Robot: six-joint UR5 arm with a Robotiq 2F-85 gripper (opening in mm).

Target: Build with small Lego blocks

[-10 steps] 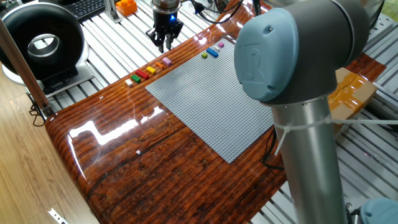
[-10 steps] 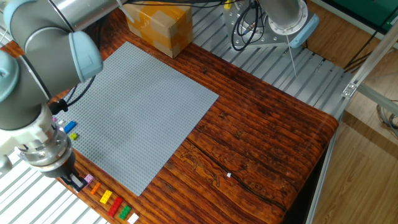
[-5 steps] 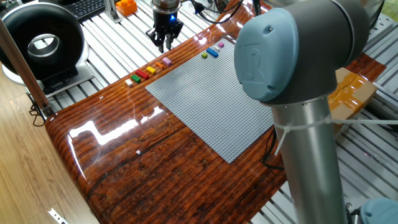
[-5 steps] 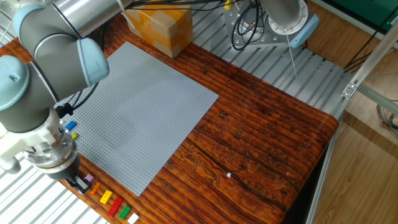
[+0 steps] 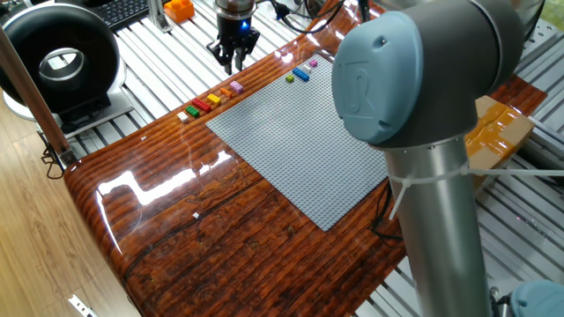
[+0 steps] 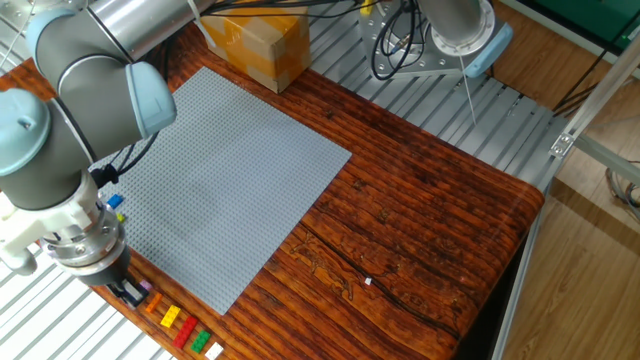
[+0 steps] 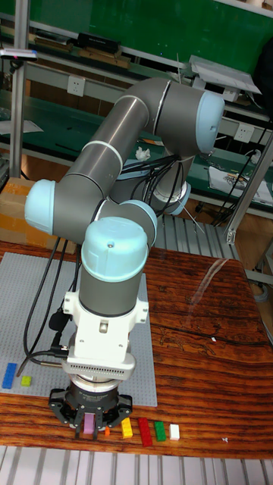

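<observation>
Your gripper (image 7: 92, 429) sits low over the near end of the brick row at the desk (image 6: 420, 230) edge. Jaws are apart, and a pink brick (image 7: 90, 424) stands between them in the tall view; I can't tell if the pads actually touch it yet. Looks like the pick step.

- Centre the brick between the jaws before you close. The orange brick (image 7: 107, 431) is just beside it, and a skewed grip would knock it.
- Lift straight up; the yellow brick (image 7: 127, 428), red brick (image 7: 144, 430), green brick (image 7: 161, 430) and white brick (image 7: 174, 431) line up close behind in the same row.
- The baseplate (image 6: 220, 190) edge runs just beside the row, so don't drag sideways into it.
- A blue brick (image 7: 9, 374) and a lime brick (image 7: 26, 381) already lie on the plate near its corner; pick a landing spot away from them.
- Further back: cardboard box (image 6: 255, 40) at the plate's far corner, loose cables (image 6: 395, 45) beyond. Neither is in your path.
</observation>
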